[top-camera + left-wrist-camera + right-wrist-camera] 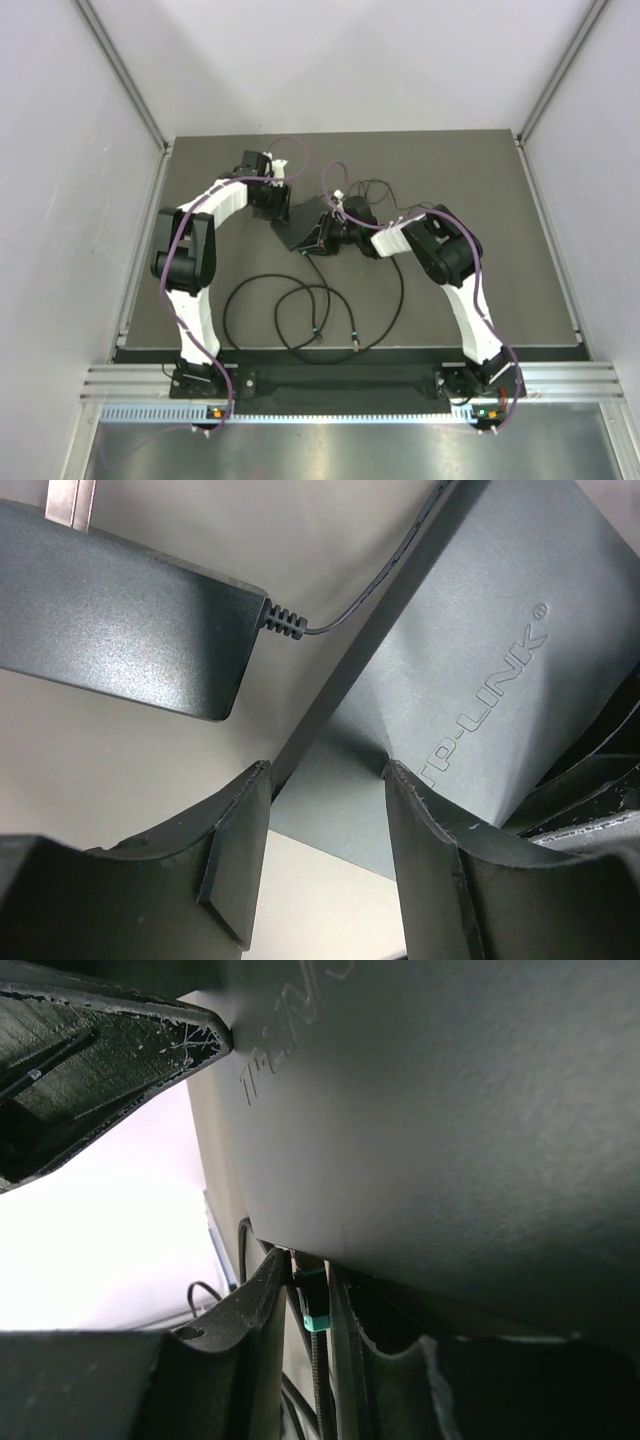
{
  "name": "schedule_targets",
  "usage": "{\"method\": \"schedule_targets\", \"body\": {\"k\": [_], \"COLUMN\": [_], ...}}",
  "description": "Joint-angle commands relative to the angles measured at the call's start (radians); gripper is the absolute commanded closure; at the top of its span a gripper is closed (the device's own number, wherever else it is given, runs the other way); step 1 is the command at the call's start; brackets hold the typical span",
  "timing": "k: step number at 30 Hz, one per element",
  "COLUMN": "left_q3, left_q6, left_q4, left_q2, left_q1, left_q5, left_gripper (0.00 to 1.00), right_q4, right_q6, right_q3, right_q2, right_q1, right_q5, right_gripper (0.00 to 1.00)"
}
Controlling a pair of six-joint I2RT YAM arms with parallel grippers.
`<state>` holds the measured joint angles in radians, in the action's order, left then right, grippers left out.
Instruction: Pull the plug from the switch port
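Note:
The switch [303, 233], a flat matte-black box with TP-LINK lettering, is tilted up off the table at mid-table. In the left wrist view the switch [480, 630] has a corner between my left gripper's [328, 770] jaws, which close on it. In the top view my left gripper [276, 205] is at its far left side. The right wrist view shows the switch's [450, 1110] lettered top face, with a plug [313, 1300] with a teal boot in a port on its lower edge. My right gripper [310, 1272] is shut on that plug. In the top view my right gripper [338, 236] is against the switch's right edge.
A black power adapter [120, 620] with a thin cable lies just left of the switch. Black cable loops [300, 310] lie on the dark mat toward the near edge. One left finger [100, 1040] shows at the top left of the right wrist view.

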<state>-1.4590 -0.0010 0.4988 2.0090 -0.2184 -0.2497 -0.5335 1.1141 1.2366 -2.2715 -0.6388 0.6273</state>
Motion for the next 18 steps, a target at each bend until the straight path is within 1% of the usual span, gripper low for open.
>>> {"method": "schedule_targets", "body": {"k": [1,2,5,7,10,11,13,14,15,16,17,18], "left_q3": [0.034,0.034,0.035,0.031,0.032,0.034,0.032,0.031,0.031,0.029,0.029,0.028], "left_q6": [0.013,0.015,0.012,0.012,0.013,0.013,0.012,0.013,0.013,0.012,0.012,0.01], "left_q4": [0.076,0.076,0.073,0.075,0.072,0.072,0.07,0.072,0.073,0.072,0.069,0.069], "left_q2": [0.085,0.083,0.083,0.086,0.082,0.08,0.08,0.083,0.085,0.086,0.085,0.083], "left_q1": [-0.026,-0.026,-0.026,-0.026,-0.026,-0.026,-0.026,-0.026,-0.026,-0.026,-0.026,-0.026], "left_q5": [0.035,0.043,0.043,0.04,0.044,0.043,0.041,0.043,0.041,0.038,0.036,0.033], "left_gripper": [0.47,0.47,0.47,0.47,0.47,0.47,0.47,0.47,0.47,0.47,0.47,0.47], "right_q4": [0.186,0.14,0.064,0.064,0.099,0.19,0.445,0.636,0.779,0.749,0.706,0.634], "right_q6": [-0.114,-0.05,0.041,0.059,0.043,-0.038,-0.265,-0.51,-0.602,-0.643,-0.631,-0.628], "right_q3": [0.014,-0.002,-0.022,-0.022,-0.003,0.026,0.117,0.177,0.251,0.236,0.183,0.167], "right_q2": [-0.04,-0.036,-0.013,-0.003,0.006,0.007,0.021,0.03,0.038,0.053,0.075,0.081], "right_q1": [0.013,0.017,0.022,0.027,0.039,0.039,0.025,0.01,-0.034,-0.045,-0.047,-0.041], "right_q5": [0.064,0.081,0.144,0.155,0.17,0.164,0.021,-0.086,-0.239,-0.257,-0.242,-0.201], "right_gripper": [1.0,1.0,1.0,1.0,1.0,1.0,1.0,1.0,1.0,1.0,1.0,1.0]}}
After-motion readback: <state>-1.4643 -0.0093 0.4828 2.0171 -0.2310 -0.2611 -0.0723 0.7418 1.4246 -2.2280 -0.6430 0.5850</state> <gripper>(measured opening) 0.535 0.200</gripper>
